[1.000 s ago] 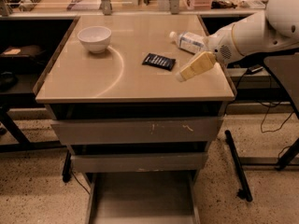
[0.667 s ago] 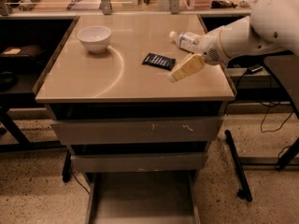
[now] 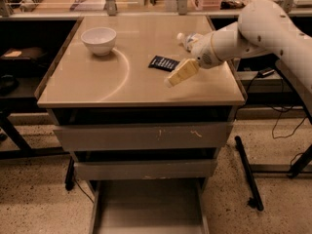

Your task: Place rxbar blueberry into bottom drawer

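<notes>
Beige, smooth table (image 3: 97, 89) above three grey metal drawers. The white print on the dark navy rxbar blueberry (image 3: 164, 63) is too small to read. This flat bar lies on the tabletop, just beside the cream pincer (image 3: 174, 78); whether the pincer is open or closed cannot be told. The white arm (image 3: 253, 30) partly hides a clear bottle (image 3: 187, 37). The bottom drawer (image 3: 146, 206) is pulled out and cut off below. A round white bowl (image 3: 99, 40) sits at rear left.

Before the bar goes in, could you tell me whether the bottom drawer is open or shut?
Open: the bottom drawer is pulled out, its grey floor showing. The tool hovers over the tabletop beside the rxbar blueberry.
</notes>
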